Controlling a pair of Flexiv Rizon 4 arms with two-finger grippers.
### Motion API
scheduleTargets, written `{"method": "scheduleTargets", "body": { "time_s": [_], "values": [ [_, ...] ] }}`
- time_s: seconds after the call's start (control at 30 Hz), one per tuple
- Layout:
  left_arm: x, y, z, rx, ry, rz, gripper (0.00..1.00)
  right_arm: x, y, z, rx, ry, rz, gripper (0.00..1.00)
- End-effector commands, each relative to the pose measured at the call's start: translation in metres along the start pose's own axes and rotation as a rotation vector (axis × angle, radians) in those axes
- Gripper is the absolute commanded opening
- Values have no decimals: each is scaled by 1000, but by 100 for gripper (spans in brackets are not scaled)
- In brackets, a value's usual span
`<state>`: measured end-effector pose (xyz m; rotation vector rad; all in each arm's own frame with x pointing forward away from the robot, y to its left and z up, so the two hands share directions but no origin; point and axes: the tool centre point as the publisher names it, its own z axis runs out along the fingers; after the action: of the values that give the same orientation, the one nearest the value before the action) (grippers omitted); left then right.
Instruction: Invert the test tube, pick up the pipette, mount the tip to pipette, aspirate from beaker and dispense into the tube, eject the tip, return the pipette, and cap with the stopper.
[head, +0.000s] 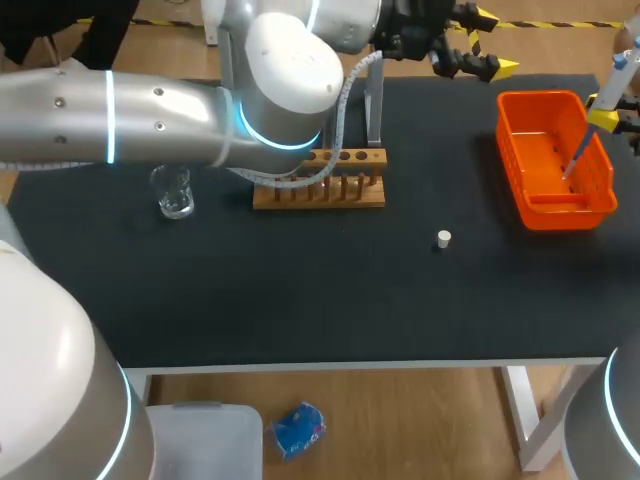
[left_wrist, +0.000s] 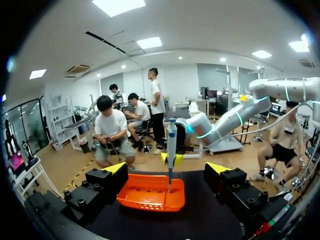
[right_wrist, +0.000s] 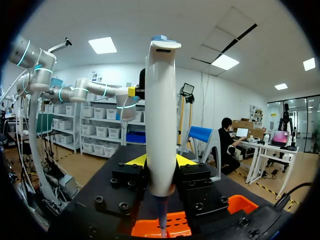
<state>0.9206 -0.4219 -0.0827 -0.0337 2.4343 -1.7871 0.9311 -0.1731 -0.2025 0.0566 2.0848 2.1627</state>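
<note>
My right gripper (head: 612, 112) is at the table's far right, shut on the white pipette (head: 617, 78), which it holds upright. The pipette's thin lower end (head: 574, 162) hangs inside the orange basket (head: 520, 190). In the right wrist view the pipette (right_wrist: 161, 125) stands clamped between the fingers of that gripper (right_wrist: 161, 161). My left arm reaches across the back of the table, where its gripper (head: 478, 48) is open and empty. From the left wrist view, the open gripper (left_wrist: 167, 169) faces the pipette (left_wrist: 171, 142) over the basket (left_wrist: 150, 196). A white stopper (head: 444, 238) lies on the mat. The glass beaker (head: 173, 192) stands at the left.
A wooden tube rack (head: 320, 182) stands mid-table, partly behind my left arm's elbow (head: 285, 80) and its cable. The black mat (head: 300, 290) covers the table up to its front edge.
</note>
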Motion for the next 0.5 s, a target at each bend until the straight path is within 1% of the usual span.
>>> {"method": "scheduleTargets", "body": {
  "time_s": [0.03, 0.1, 0.17, 0.2, 0.27, 0.33, 0.5],
  "values": [
    [0, 0, 0, 2, -1, 0, 100, 0, 0, -1, 0, 2, -1, 0],
    [0, 0, 0, 2, -1, 0, 100, 0, 0, -1, 0, 2, -1, 0],
    [-5, -2, 11, -22, -21, -11, 100, 0, 0, -1, 0, 2, -1, 0],
    [-8, -5, 15, -15, -28, 2, 100, 0, 0, -1, 0, 2, -1, 0],
    [-13, -9, 27, -57, -31, 5, 100, 0, 0, -1, 0, 2, -1, 0],
    [-17, -14, 37, -33, -21, 20, 100, 0, 0, -1, 0, 2, -1, 0],
    [-24, -26, 64, -42, 2, 28, 100, 0, 0, -1, 0, 2, -1, 0]
  ]
}}
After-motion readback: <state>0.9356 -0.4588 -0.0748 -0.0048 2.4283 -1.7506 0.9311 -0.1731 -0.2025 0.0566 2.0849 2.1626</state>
